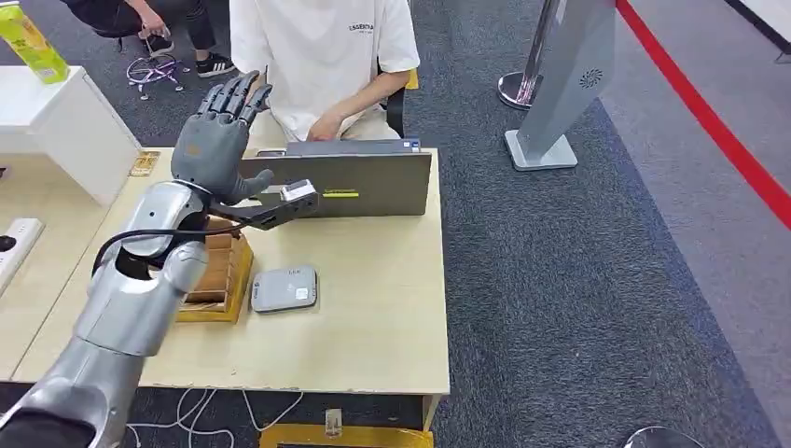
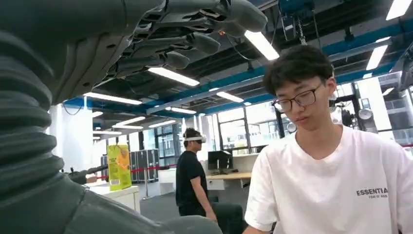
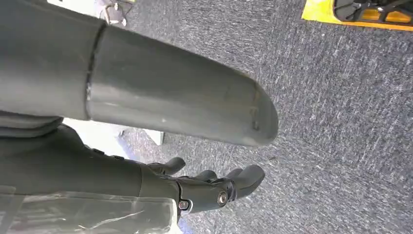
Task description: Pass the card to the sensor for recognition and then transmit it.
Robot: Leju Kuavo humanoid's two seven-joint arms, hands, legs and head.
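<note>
The robot's silver left arm is reaching up over the pale wooden bench [image 1: 373,308], and its grey many-fingered left hand [image 1: 216,131] is standing raised with the fingers spread apart and pointing upward, grasping nothing. From the left wrist view the same dark fingers [image 2: 195,41] are stretching out loosely against the ceiling lights, with nothing between them. The right hand [image 3: 214,187] is hanging beside the body above the grey carpet [image 3: 341,122], its dark fingers lying slightly curled and apart, holding nothing.

On the bench, a flat grey rounded card sensor [image 1: 284,288] is lying just beside a yellow-edged wooden tray [image 1: 216,280], which the left forearm is partly covering. I cannot tell where the card itself is; no card is clearly showing in either hand or on the sensor. Behind the sensor a grey laptop [image 1: 350,182] is standing open with its lid facing the robot, and a small white-topped device [image 1: 298,191] on a dark bracket is fixed to the left wrist in front of that lid near the thumb.

A person in a white T-shirt [image 1: 322,56] is sitting behind the laptop, looking down. A green-yellow carton [image 1: 33,42] is standing on a white cabinet [image 1: 56,117] to the left. A grey standing panel [image 1: 569,75] is rising from the carpet on the right.
</note>
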